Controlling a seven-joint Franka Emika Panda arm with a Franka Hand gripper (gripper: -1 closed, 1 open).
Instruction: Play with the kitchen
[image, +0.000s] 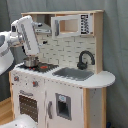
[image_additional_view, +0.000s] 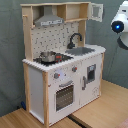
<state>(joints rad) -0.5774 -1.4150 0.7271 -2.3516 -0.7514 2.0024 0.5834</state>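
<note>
The kitchen (image: 60, 95) is a white and light-wood toy set with a grey hood (image_additional_view: 49, 21), a black faucet (image: 85, 58), a sink (image: 73, 74) and an oven door (image_additional_view: 64, 95). A small metal pot (image_additional_view: 48, 56) stands on the stove, and red knobs sit on the front. In the first exterior view my white arm (image: 29, 36) slants down at the left, and its lower end overlaps the pot (image: 31, 62). In the second exterior view only an arm joint (image_additional_view: 120, 22) shows at the top right, away from the kitchen, with nothing over the stove.
A small cabinet with a window (image: 70, 25) sits on the kitchen's top shelf. Grey curtain hangs behind. The kitchen stands on a wooden table (image_additional_view: 100, 112) with bare surface in front of it in the second exterior view.
</note>
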